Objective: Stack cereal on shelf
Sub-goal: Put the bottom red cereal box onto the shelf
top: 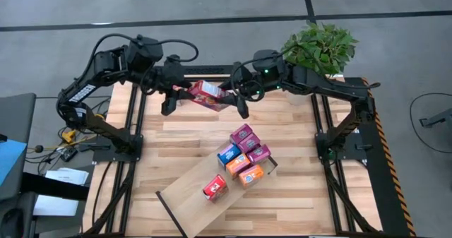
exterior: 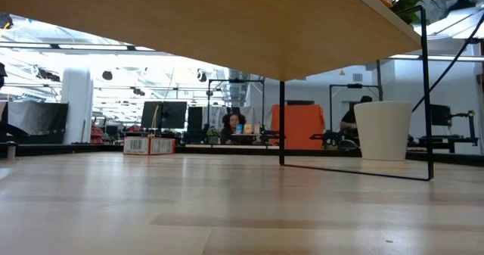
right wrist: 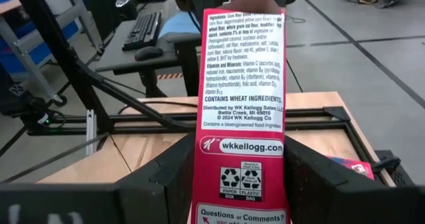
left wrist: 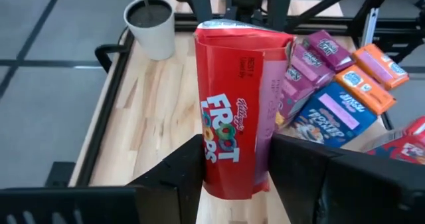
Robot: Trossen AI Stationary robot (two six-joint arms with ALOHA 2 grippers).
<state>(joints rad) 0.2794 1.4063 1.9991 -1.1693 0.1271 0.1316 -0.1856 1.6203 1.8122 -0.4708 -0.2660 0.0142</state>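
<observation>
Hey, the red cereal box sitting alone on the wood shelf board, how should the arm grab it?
From straight above, pinching the small red cereal box across its shorter width: it sits clear of the clustered boxes on the pale wood shelf board. Left tool and right tool both hold a red Froot Loops box.

cereal box (left wrist: 229, 111): glossy printed card | shelf (top: 191, 195): pale matt wood | end effector fingers (left wrist: 179, 177): matt black

table (top: 176, 135): shelf (top: 194, 195) lying diagonally, white plant pot (left wrist: 151, 28) | shelf: seven cereal boxes (top: 240, 160)
</observation>
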